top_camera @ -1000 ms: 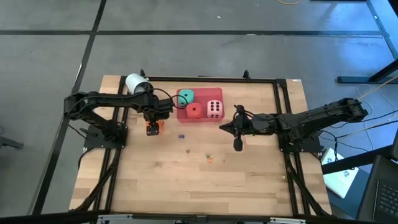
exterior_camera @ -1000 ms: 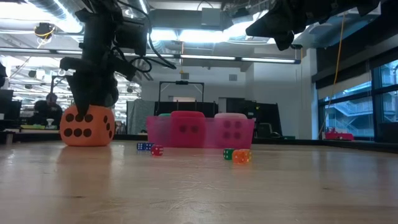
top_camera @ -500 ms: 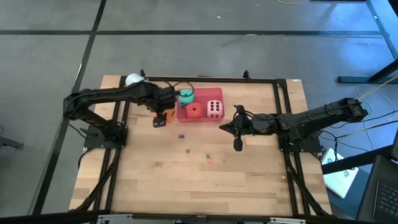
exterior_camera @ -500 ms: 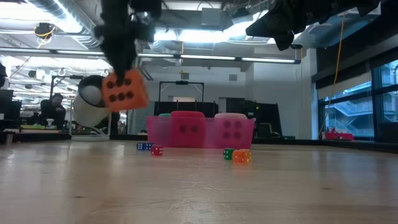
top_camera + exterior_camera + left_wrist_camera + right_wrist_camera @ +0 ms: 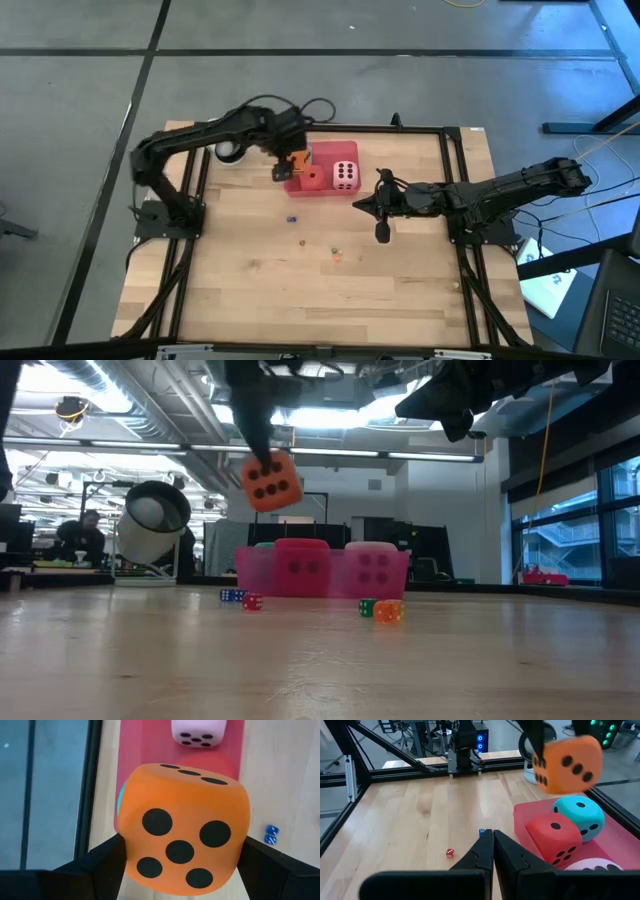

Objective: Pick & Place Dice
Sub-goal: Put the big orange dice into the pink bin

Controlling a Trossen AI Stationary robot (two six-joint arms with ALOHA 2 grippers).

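My left gripper (image 5: 288, 166) is shut on the orange die (image 5: 271, 478) and holds it in the air over the left end of the pink tray (image 5: 325, 151). The red die (image 5: 313, 178) and the pale pink die (image 5: 344, 174) sit in the tray. The teal die (image 5: 580, 817) sits beside them at the tray's left end; in the high view the orange die hides it. My right gripper (image 5: 360, 208) hangs shut above the table, just right of the tray, touching nothing. My left gripper pinches the orange die by two opposite sides (image 5: 131, 851), one finger (image 5: 100, 866) on each side. The fingers come from above, slanting down. The die hangs tilted and clear of the table and the tray, its five-pip face toward the wrist camera.
A white cup-like container (image 5: 150, 520) lies on its side at the far left of the table. Tiny coloured dice (image 5: 291, 218) are scattered on the bare wood in front of the tray. A black frame (image 5: 455, 180) runs around the table.
My left gripper has lifted the orange die off the table and carried it up and toward the table's right and far side. The die now hangs over the tray's left end, tilted.
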